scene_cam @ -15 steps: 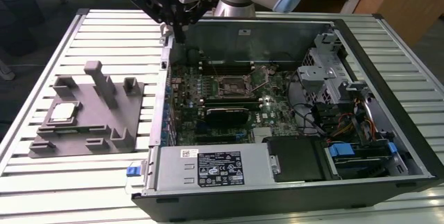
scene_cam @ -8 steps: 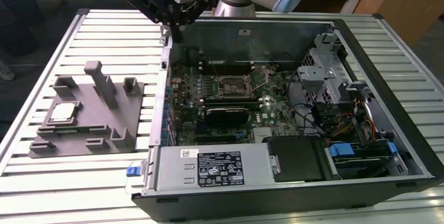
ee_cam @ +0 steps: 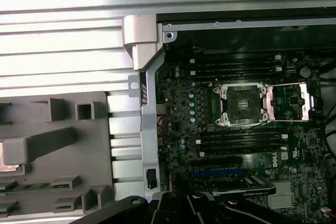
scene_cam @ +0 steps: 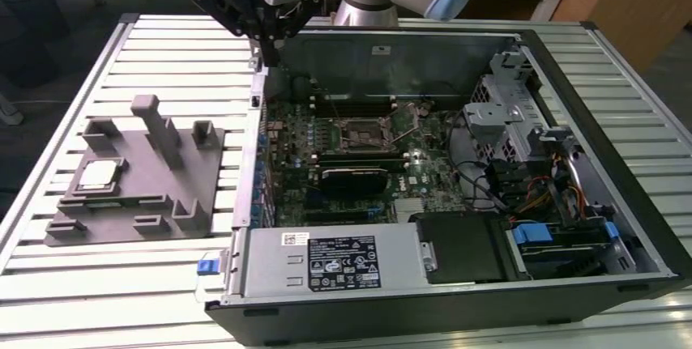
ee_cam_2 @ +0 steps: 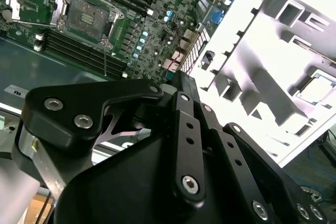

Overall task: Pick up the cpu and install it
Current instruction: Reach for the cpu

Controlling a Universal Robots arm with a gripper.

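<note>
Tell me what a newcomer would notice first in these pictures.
The open computer case dominates the exterior view, its motherboard socket uncovered mid-board. On the exterior view's left, the cpu lies in a grey holder. The gripper hangs above the case's far corner on that side.

We're looking steeply down in the exterior view, from farther off, taking in the open case [scene_cam: 324,317] and slatted table [scene_cam: 162,49]. Both wrist views are sitting closer: first facing straight down, second tilting obliquely. All three are sharing the socket [scene_cam: 362,132] [ee_cam_2: 86,17] [ee_cam: 241,106] and grey fixture [scene_cam: 141,195] [ee_cam_2: 262,85] [ee_cam: 52,145]; exterior and second are catching the cpu [scene_cam: 97,175] [ee_cam_2: 317,87].
</note>
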